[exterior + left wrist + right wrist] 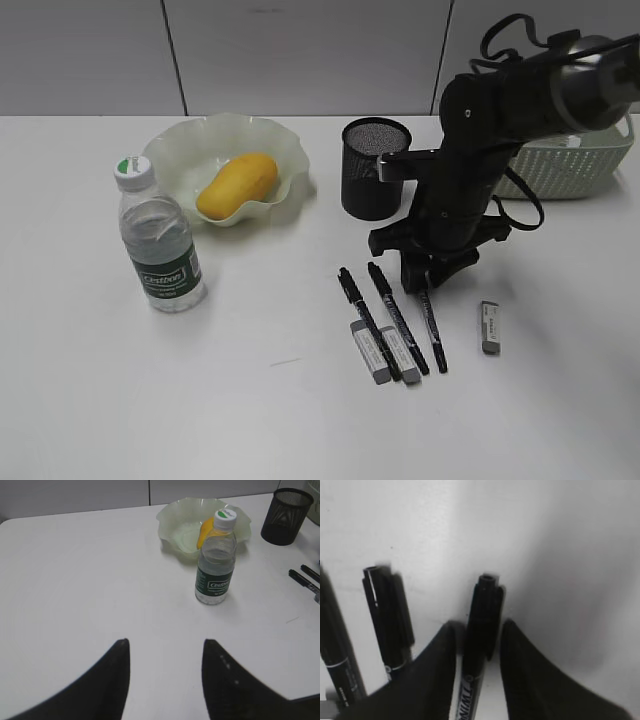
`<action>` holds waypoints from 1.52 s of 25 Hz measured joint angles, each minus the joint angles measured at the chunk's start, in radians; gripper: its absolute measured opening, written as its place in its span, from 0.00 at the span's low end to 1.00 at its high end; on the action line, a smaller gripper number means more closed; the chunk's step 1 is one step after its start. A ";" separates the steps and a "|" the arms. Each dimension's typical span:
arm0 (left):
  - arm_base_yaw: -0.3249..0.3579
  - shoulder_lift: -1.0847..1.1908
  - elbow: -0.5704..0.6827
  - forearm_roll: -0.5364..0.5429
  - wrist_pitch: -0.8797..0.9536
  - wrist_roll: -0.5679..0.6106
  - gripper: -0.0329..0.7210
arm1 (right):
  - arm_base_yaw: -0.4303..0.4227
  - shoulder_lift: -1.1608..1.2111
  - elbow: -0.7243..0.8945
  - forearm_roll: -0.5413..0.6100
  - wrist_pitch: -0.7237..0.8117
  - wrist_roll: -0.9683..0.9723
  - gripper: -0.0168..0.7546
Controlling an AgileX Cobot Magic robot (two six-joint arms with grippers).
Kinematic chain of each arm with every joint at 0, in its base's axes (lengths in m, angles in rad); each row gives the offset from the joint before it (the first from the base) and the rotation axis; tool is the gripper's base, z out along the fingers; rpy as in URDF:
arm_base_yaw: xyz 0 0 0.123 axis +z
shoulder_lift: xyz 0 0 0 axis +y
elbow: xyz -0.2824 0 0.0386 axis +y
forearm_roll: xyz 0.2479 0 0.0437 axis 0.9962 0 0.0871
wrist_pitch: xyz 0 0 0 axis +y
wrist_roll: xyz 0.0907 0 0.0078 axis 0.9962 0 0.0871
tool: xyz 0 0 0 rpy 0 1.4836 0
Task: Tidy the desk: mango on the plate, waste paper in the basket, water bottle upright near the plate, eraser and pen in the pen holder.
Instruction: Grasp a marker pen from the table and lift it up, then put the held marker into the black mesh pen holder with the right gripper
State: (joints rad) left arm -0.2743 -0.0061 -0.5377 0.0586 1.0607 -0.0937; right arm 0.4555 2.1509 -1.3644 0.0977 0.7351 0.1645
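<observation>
The yellow mango lies in the wavy green plate. The water bottle stands upright in front of the plate, on its left. The black mesh pen holder stands mid-desk. Three black pens lie in front of it. My right gripper is down over the rightmost pen, its fingers open on either side of it with small gaps. Three grey erasers lie by the pens. My left gripper is open and empty over bare desk. No waste paper shows.
The sage-green basket stands at the back right, partly behind my right arm. The two other pens lie close to the left of the right gripper. The left wrist view shows the bottle in front of the plate.
</observation>
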 joint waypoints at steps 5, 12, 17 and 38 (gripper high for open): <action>0.000 0.000 0.000 0.000 0.000 0.000 0.51 | 0.000 0.001 -0.003 -0.001 0.006 0.000 0.20; 0.000 0.000 0.000 0.000 0.000 0.000 0.49 | 0.011 -0.370 0.279 -0.018 -0.478 0.000 0.20; 0.000 0.000 0.000 0.000 0.000 0.000 0.49 | -0.011 -0.575 0.557 -0.055 -1.402 -0.134 0.20; 0.000 0.000 0.000 0.000 0.000 0.000 0.36 | -0.018 -0.092 0.277 -0.054 -1.534 -0.185 0.72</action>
State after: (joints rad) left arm -0.2743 -0.0061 -0.5377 0.0586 1.0607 -0.0937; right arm 0.4374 2.0593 -1.0873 0.0433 -0.7993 -0.0206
